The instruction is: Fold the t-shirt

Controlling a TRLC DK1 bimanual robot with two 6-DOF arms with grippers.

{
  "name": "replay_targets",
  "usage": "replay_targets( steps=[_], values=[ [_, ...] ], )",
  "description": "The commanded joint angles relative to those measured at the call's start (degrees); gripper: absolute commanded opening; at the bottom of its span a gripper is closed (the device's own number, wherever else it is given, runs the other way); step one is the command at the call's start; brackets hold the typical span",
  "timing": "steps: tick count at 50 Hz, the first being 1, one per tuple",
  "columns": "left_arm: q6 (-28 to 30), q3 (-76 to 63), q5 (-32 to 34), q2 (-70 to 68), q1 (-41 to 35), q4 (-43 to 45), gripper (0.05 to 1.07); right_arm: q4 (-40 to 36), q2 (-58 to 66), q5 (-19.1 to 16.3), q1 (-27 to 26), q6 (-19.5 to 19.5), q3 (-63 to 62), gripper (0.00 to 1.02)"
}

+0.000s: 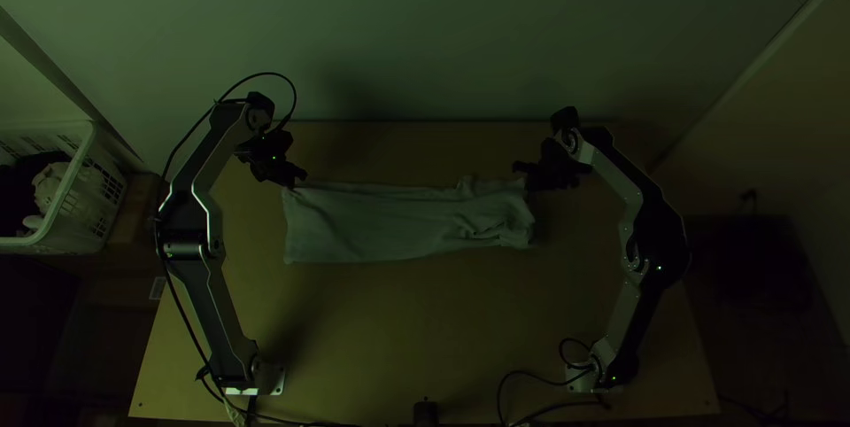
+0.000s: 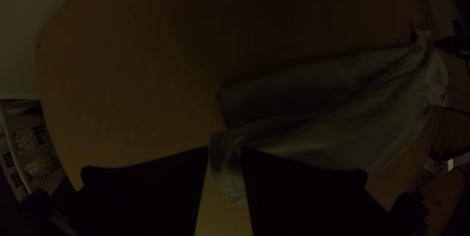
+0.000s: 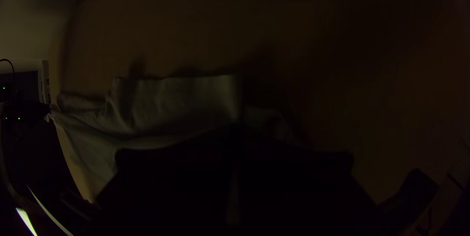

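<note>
In the top view the t-shirt lies as a long folded strip across the table, with its right end rumpled. My left gripper is at the strip's far left corner. The left wrist view has that left gripper slightly open, with a fold of the t-shirt between its fingers. At the far right corner is my right gripper. Seen from its own wrist, the right gripper is shut on the upper edge of the t-shirt; its dark fingers hide part of the cloth.
A white basket holding cloth stands beyond the table's left side. Bare wood of the table extends between the strip and the arms' bases. A pale wall rises behind the table's far edge.
</note>
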Motion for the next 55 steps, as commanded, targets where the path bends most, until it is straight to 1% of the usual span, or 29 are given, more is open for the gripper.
replay_targets(
  steps=[1,4,6,11,13,17,20,27,34,37,42,46,52,55],
  values=[
    [-1.84,0.89,2.08,1.15,0.52,-0.26,1.03,1.53,1.47,2.48,-0.10,-2.31,1.44,0.27],
    [-2.02,0.71,5.77,1.06,1.23,-0.08,1.03,1.79,1.03,2.83,-0.10,-3.89,1.62,0.40],
    [-2.19,0.71,7.97,0.89,1.67,0.01,1.03,1.97,0.68,2.83,-0.10,-4.59,1.79,0.51],
    [-2.72,0.71,10.96,0.01,2.99,0.62,1.03,1.88,-0.82,2.83,-0.36,-5.03,1.97,0.72],
    [-4.21,0.71,12.45,-0.43,3.86,0.62,1.03,1.71,-1.43,2.83,-0.63,-5.03,2.14,0.81],
    [-5.09,0.71,17.81,-1.14,5.89,0.62,1.03,1.71,-3.01,2.83,-1.24,-5.12,2.23,0.83],
    [-5.44,0.71,19.31,-1.57,7.29,0.62,1.03,1.88,-3.89,2.92,-1.77,-5.56,2.58,0.91],
    [-6.23,0.01,23.35,-1.75,10.98,0.62,1.03,0.74,-7.23,3.19,-2.56,-5.12,1.97,0.91],
    [-5.44,-2.54,27.66,-2.01,14.76,0.62,1.03,0.74,-11.27,3.10,-3.09,-4.24,1.70,0.95],
    [-4.30,-4.29,29.86,-2.37,16.26,0.62,1.03,0.74,-12.77,3.10,-3.35,-3.71,1.88,0.98],
    [-2.63,-7.11,32.93,-2.72,18.45,0.62,1.03,1.00,-15.23,2.92,-3.61,-2.83,1.97,0.98],
    [-1.66,-9.04,34.78,-2.80,20.04,0.62,1.03,1.00,-16.90,1.60,-3.97,-2.48,2.14,0.98],
    [-0.26,-11.68,37.77,-2.80,21.97,0.62,1.03,1.27,-19.54,1.43,-4.32,-1.52,2.50,0.98],
    [0.62,-13.17,38.03,-2.72,22.41,0.62,1.03,1.27,-20.59,1.43,-4.41,-1.43,2.58,0.98]
  ],
)
